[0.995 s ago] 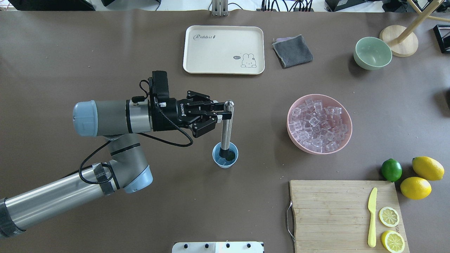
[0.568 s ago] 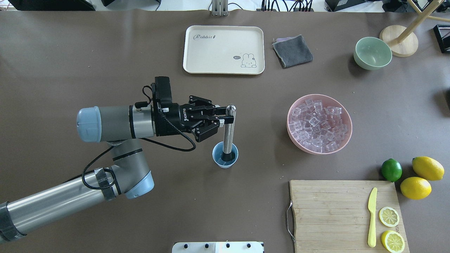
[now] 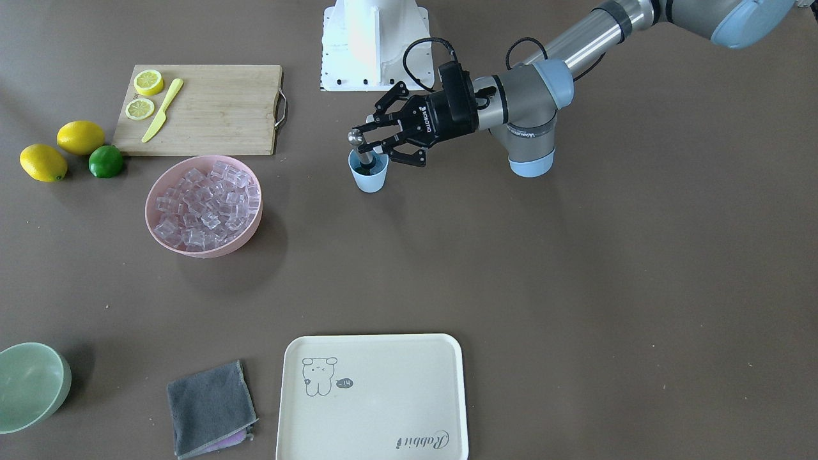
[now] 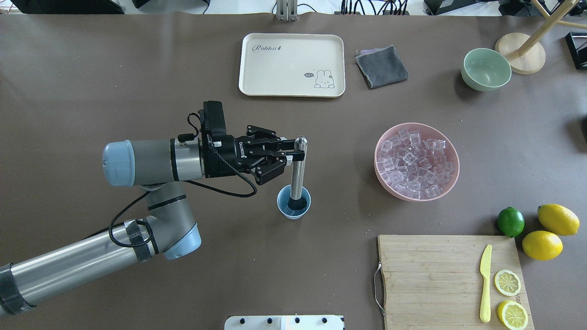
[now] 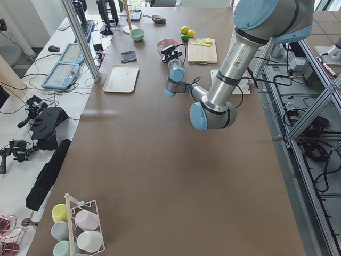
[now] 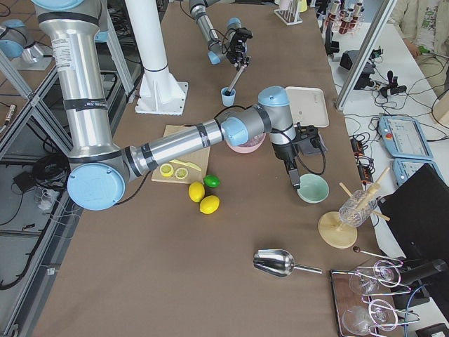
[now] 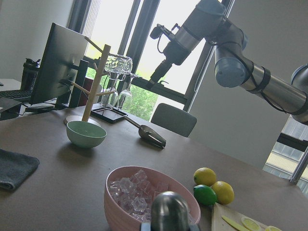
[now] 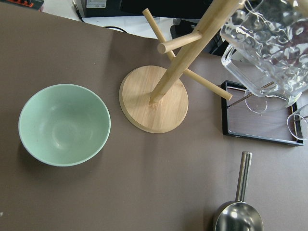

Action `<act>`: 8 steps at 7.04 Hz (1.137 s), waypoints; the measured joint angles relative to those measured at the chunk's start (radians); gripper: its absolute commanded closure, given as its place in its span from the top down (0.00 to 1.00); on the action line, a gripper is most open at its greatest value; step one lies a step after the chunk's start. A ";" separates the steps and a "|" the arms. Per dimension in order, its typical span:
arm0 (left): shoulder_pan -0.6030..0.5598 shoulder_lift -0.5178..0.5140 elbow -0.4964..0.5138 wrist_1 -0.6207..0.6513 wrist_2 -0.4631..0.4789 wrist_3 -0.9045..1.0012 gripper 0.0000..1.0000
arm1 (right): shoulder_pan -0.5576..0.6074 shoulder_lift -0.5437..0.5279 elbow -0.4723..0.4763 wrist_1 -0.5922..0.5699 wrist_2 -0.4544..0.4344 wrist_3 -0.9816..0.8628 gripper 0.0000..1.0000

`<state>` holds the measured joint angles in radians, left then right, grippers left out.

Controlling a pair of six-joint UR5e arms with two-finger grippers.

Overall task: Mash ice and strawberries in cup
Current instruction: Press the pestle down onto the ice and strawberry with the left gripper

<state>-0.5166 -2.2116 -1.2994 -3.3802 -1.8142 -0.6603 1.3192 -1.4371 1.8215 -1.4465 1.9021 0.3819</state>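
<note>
Steel muddler [image 4: 298, 176] seemingly clamped tight by left gripper [image 4: 295, 153].

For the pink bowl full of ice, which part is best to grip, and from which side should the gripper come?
Take the pink bowl by its rim, coming straight down from above, one jaw inside and one outside. It has no handle, its rounded wall looks too wide to span, and the ice fills the middle.
</note>
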 measured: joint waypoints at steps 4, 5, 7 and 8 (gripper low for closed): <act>-0.029 -0.008 -0.031 -0.001 -0.003 -0.034 0.00 | 0.000 0.000 0.004 0.000 0.000 0.000 1.00; -0.042 -0.009 -0.039 -0.001 -0.005 -0.049 0.00 | 0.000 0.001 0.006 0.000 0.001 0.000 1.00; -0.046 -0.004 -0.042 0.000 -0.005 -0.062 0.00 | 0.000 0.001 0.008 0.000 0.001 0.001 1.00; -0.044 0.002 -0.040 0.001 -0.005 -0.062 0.00 | 0.000 0.001 0.008 0.000 0.002 0.000 1.00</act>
<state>-0.5606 -2.2098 -1.3391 -3.3795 -1.8190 -0.7221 1.3192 -1.4358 1.8295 -1.4465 1.9037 0.3824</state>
